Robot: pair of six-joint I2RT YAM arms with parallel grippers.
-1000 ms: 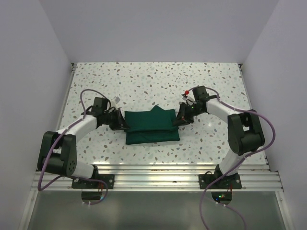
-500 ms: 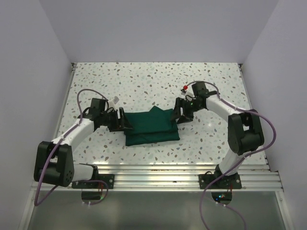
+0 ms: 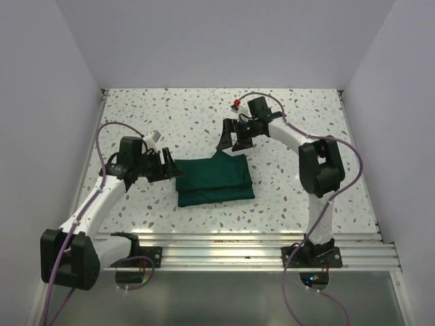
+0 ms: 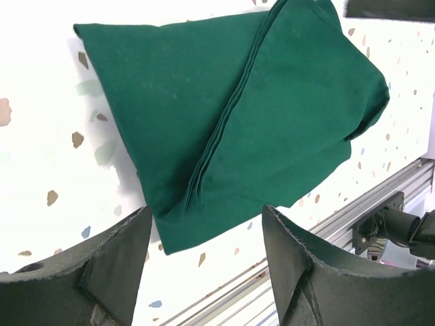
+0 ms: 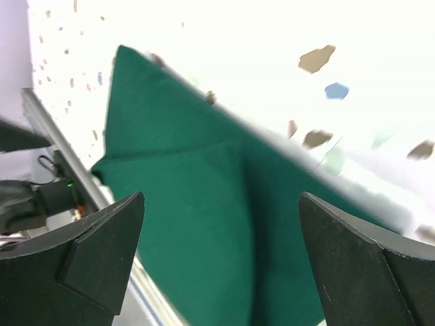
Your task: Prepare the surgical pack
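Observation:
The surgical pack [image 3: 214, 180] lies as a compact dark green folded bundle on the speckled table, its folds stacked and a flap corner pointing to the back. My left gripper [image 3: 166, 166] hovers just off the bundle's left end, open and holding nothing. In the left wrist view the pack [image 4: 231, 115] fills the upper middle, ahead of the left gripper [image 4: 207, 214]. My right gripper [image 3: 230, 140] hangs above the bundle's back edge, open wide and empty. Its wrist view looks down on the pack [image 5: 177, 136], blurred, beyond the right gripper [image 5: 221, 197]. No tray, instruments or pads show.
An aluminium rail [image 3: 224, 244] runs along the table's near edge and also shows in the left wrist view as the rail [image 4: 380, 197]. Plain walls close in the left, right and back sides. Speckled tabletop [image 3: 204, 115] surrounds the bundle.
Both grippers have opened and let go of the bundle's ends. The left one has drawn back to the left. The right one has swung up toward the back left. The bundle stays put.

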